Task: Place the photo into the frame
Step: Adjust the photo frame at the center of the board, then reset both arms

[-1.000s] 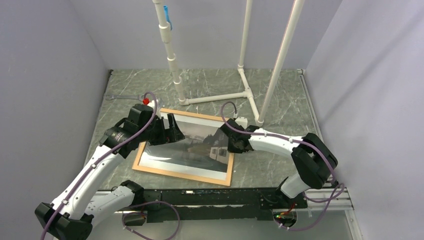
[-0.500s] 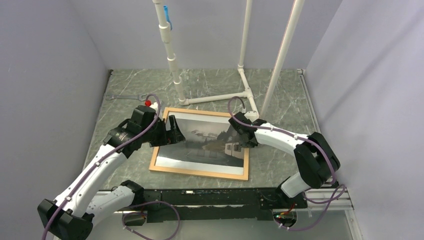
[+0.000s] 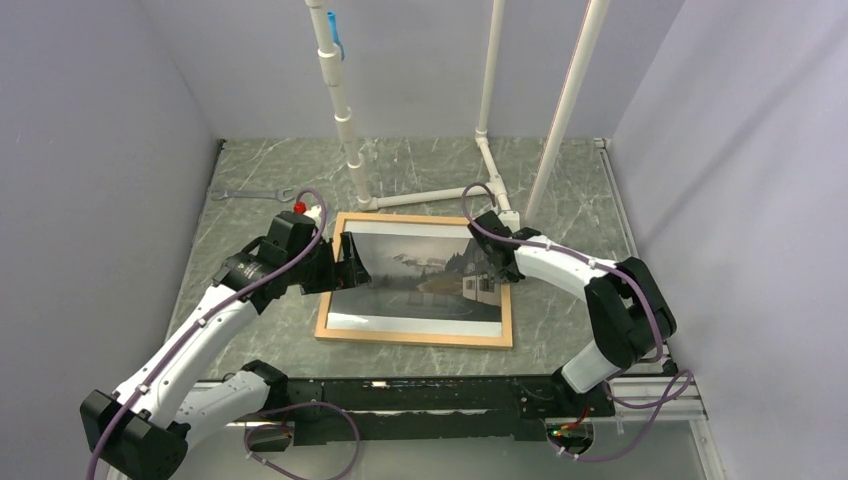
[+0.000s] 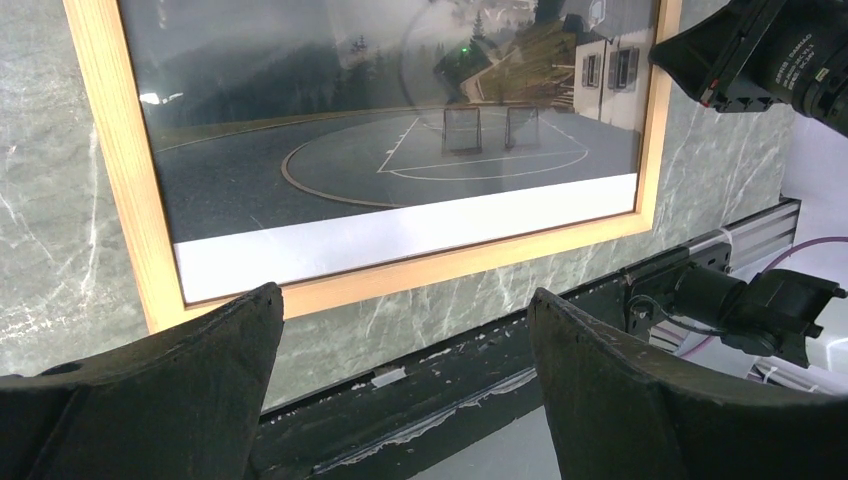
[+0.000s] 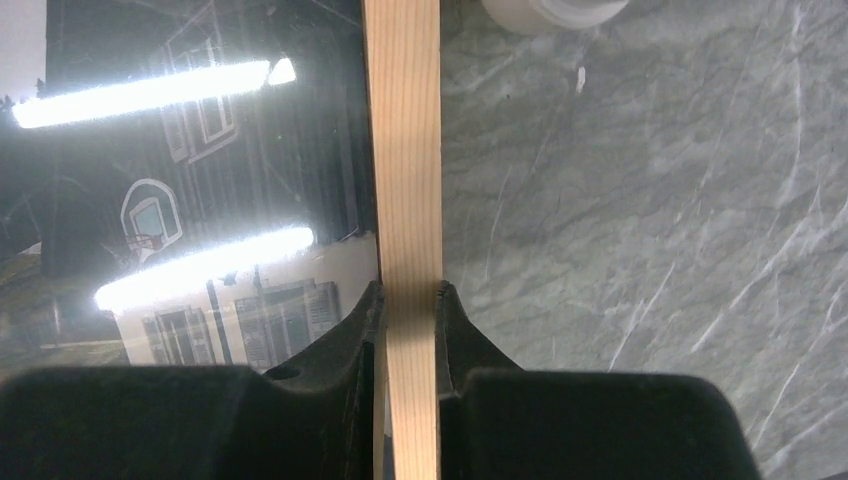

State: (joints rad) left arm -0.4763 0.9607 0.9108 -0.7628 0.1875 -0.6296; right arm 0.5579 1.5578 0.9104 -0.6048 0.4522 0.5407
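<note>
Dark landscape photo point(image 3: 420, 285) sits w/in lt wood frame point(image 3: 415, 340).

Overhead camera looks down; close wrist cameras apparently share the frame point(image 3: 415, 338).

Green marbled table point(image 3: 580, 190). White pipe stand point(image 3: 430, 195) at back (blue clip point(image 3: 336, 35) high on one pipe). Metal wrench point(image 3: 250, 194) lying flat, back left.

- grey-green marble-pattern tabletop point(image 3: 575, 190), walls on three sides
- light wooden rectangular picture frame point(image 3: 412, 339) lies flat mid-tabletop, dark landscape photo point(image 3: 410, 285) inside its strips
- white pipe structure point(image 3: 440, 194): foot rests just behind the frame
- silver metal spanner point(image 3: 250, 194) far left, well apart from the frame
</note>
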